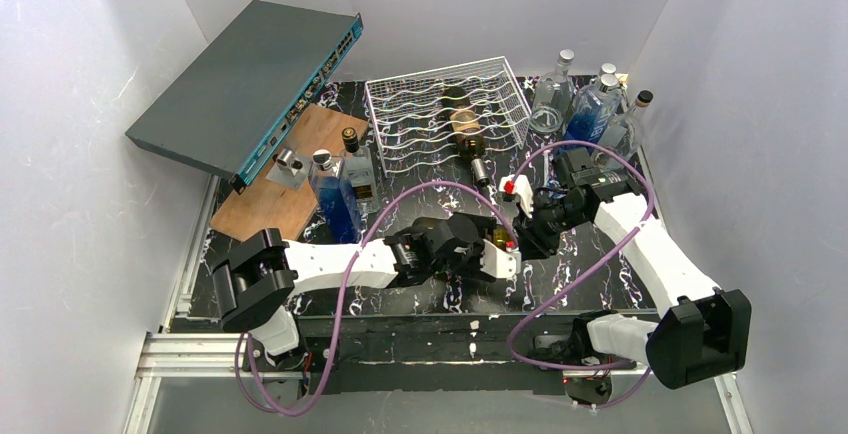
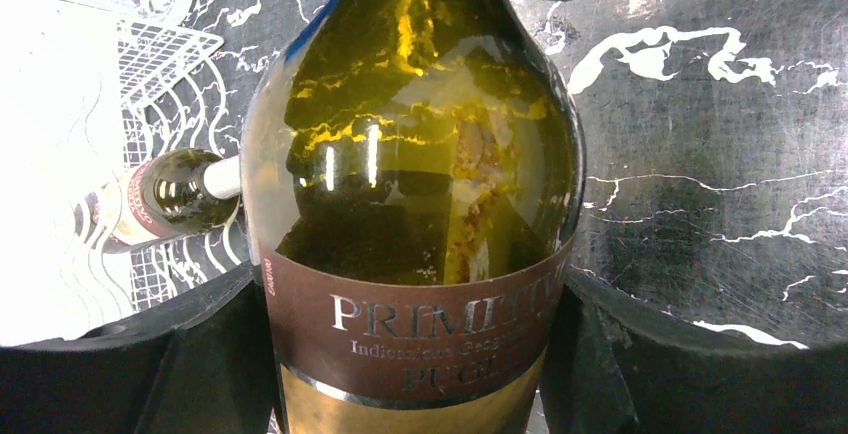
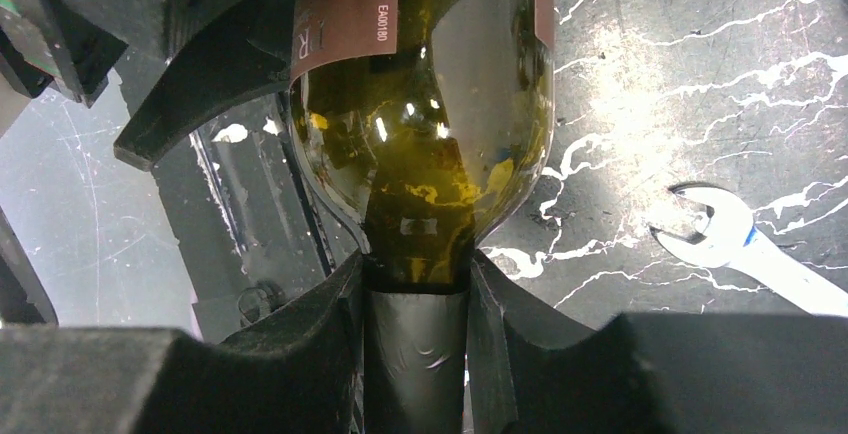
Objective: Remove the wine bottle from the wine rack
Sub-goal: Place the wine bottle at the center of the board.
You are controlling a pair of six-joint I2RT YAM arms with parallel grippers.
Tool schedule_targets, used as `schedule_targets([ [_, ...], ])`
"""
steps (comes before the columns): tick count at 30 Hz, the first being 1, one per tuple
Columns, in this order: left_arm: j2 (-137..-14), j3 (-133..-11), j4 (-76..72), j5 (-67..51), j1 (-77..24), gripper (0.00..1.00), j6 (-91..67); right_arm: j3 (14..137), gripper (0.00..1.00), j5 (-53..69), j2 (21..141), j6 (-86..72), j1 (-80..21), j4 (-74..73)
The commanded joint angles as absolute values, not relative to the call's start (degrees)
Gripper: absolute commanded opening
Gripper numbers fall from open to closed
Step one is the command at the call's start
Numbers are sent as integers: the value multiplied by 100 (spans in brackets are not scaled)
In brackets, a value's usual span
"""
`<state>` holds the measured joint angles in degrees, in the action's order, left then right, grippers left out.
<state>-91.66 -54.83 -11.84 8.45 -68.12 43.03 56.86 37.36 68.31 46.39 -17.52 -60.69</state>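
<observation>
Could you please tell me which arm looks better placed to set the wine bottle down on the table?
Probably the left: the left gripper grips the wine bottle around its wide labelled body, while the right gripper only pinches the thin neck.

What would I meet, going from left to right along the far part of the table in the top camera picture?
Grey network switch, propped at a tilt → white wine rack → cluster of clear and blue glass bottles in the far right corner.

Overhead; wrist close-ups sharing wine bottle (image 2: 420,154)
</observation>
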Motion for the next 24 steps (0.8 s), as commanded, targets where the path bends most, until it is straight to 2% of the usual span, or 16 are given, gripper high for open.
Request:
schedule_targets([
  [1,-8931,-5632,-1170,912,-6814,0,4054,6060,1,4384,6818,4631,-1771,-6009],
  [3,-8811,-5568,-1152,889,-6812,0,3902,6075,17,4400,6837,4631,-1771,-6029],
  [7,-8613,-5401,-1156,888,-6812,0,3569,6089,59,4474,6792,4555,-1780,-5976],
  [10,-8496,-5295,-1160,888,-6812,0,3301,6166,81,4582,6726,4430,-1775,-5947],
  [15,-8302,-5112,-1197,944,-6812,0,2942,6358,94,4679,6625,4235,-1769,-5926],
  [24,-7794,-4798,-1559,1124,-6780,0,2029,7223,98,5102,6507,3838,-1747,-5989],
])
